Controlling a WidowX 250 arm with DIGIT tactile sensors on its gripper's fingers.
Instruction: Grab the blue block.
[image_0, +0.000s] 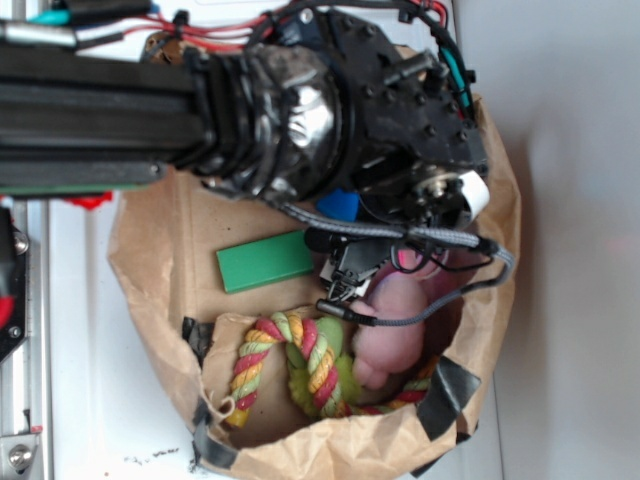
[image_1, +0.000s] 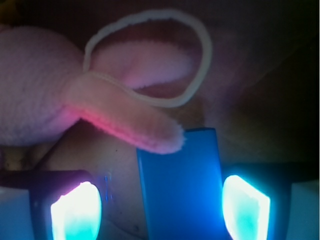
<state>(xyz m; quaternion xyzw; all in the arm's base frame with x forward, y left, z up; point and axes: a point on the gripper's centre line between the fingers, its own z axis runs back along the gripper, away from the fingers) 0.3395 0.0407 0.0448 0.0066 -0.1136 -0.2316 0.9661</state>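
Lying between my two fingertips, the blue block (image_1: 180, 185) runs lengthwise away from my wrist camera, with a clear gap only on the left side. My gripper (image_1: 161, 207) stands wide open around it, holding nothing; its glowing pads (image_1: 76, 212) flank the block without touching. Just ahead, a pink plush rabbit's (image_1: 35, 90) ear overlaps the block's far left corner. In the exterior view, a green block (image_0: 266, 261) lies beside my gripper and a braided rope toy (image_0: 290, 365) beyond, all inside a brown paper bag (image_0: 150, 240).
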